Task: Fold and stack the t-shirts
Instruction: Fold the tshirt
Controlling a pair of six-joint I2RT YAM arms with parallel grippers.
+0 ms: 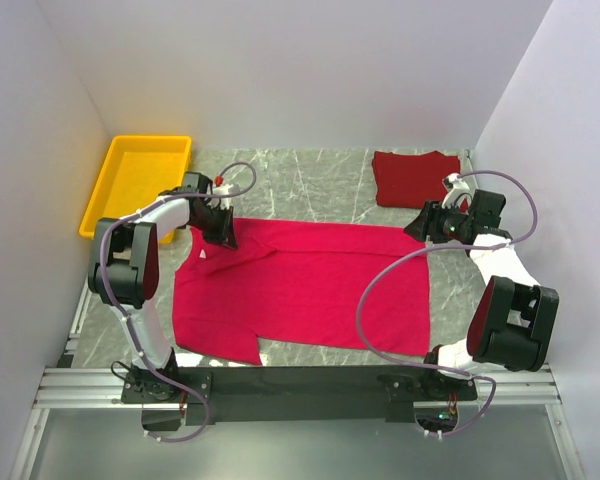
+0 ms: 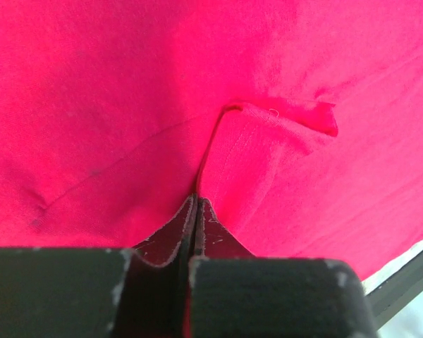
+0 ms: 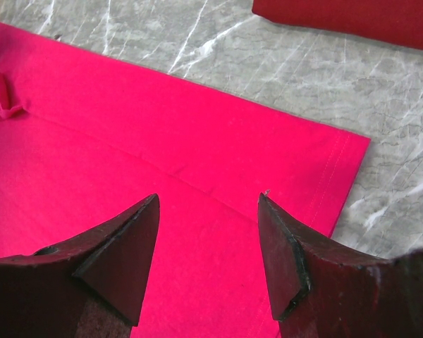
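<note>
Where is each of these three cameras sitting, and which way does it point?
Top external: fixed high behind the robot, looking down on the table; left arm and right arm show.
Left wrist: on the left arm, looking along its shut left end effector, pinching the pink t-shirt.
Right wrist: on the right arm, looking past its open right end effector at the pink hem and maroon t-shirt.
Shared: all three show the pink t-shirt.

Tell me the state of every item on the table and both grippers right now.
pink t-shirt: spread flat, pinched at its far-left corner.
maroon t-shirt: folded, far right.
yellow tray: upright, nothing inside.
left gripper: jaws shut on the pink t-shirt.
right gripper: jaws open above the pink hem.
</note>
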